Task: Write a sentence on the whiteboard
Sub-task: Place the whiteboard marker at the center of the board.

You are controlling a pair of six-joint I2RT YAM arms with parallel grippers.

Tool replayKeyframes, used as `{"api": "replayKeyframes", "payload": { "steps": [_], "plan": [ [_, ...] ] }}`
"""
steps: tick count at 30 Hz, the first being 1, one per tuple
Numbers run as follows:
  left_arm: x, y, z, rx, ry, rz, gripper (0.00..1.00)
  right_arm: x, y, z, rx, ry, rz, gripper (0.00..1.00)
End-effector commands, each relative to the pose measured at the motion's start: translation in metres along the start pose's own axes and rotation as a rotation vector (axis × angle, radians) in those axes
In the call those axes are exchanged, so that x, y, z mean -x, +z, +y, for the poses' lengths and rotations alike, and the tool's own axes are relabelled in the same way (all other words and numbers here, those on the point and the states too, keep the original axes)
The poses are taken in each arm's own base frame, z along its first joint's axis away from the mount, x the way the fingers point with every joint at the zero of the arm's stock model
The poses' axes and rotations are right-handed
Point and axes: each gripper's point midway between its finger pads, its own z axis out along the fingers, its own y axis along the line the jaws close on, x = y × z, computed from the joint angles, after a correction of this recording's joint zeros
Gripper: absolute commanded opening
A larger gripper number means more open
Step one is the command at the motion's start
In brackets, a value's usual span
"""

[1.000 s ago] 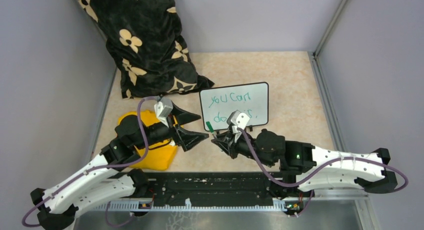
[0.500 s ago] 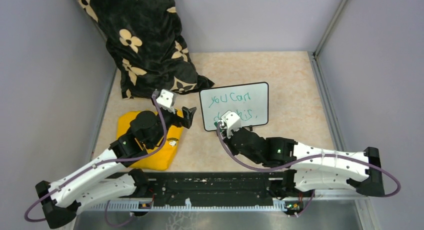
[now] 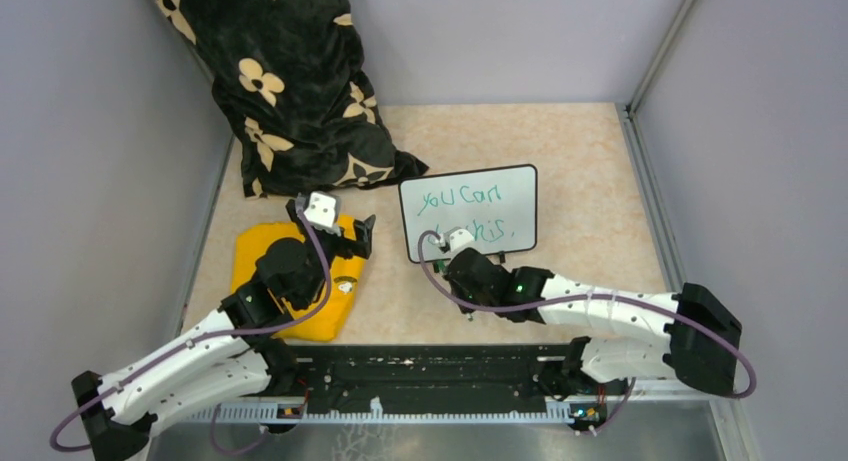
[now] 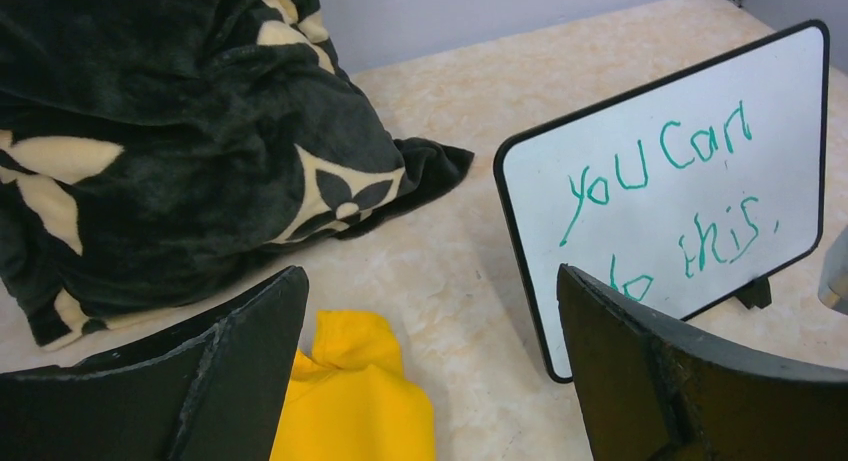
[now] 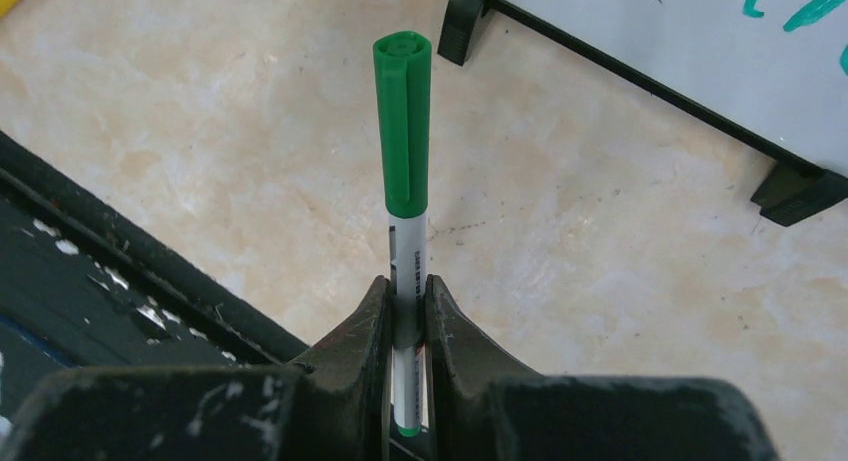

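The whiteboard (image 3: 512, 196) stands upright on its two black feet at mid-table. The sentence (image 3: 452, 198) on it is green handwriting in two lines, "you can" over "do this"; my right wrist hides part of the lower line from above. It reads clearly in the left wrist view (image 4: 660, 191). My right gripper (image 3: 438, 265) is shut on a green-capped white marker (image 5: 405, 151), just in front of the board's lower left corner. The capped end points towards the board's foot (image 5: 460, 21). My left gripper (image 3: 360, 237) is open and empty, left of the board (image 4: 700, 101).
A yellow cloth (image 3: 300, 296) lies under my left gripper and shows in the left wrist view (image 4: 350, 401). A black blanket with cream flowers (image 3: 290, 81) is heaped at the back left. Grey walls enclose the table. A black rail (image 3: 430, 381) runs along the near edge.
My left gripper drew back and to the left, over the yellow cloth. My right arm moved lower, carrying the marker down to the board's lower left corner.
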Motion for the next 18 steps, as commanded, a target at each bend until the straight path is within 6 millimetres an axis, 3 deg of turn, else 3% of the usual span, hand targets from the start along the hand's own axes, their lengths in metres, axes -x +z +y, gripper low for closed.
{"api": "replayKeyframes", "payload": {
  "steps": [1, 6, 12, 18],
  "plan": [
    [0.009, -0.003, 0.011, 0.041, 0.006, -0.044, 0.98, 0.024, 0.005, 0.02, 0.117, 0.133, -0.049, 0.0],
    [0.014, -0.004, 0.016, 0.066, 0.004, -0.063, 0.98, 0.049, 0.015, 0.053, 0.233, 0.148, -0.053, 0.0],
    [0.026, -0.021, 0.056, 0.271, -0.114, -0.107, 0.98, 0.083, 0.038, 0.094, 0.342, 0.178, -0.051, 0.0],
    [0.034, -0.03, 0.066, 0.292, -0.155, -0.172, 0.98, 0.1, 0.065, 0.099, 0.269, 0.247, -0.035, 0.0]
  ]
}}
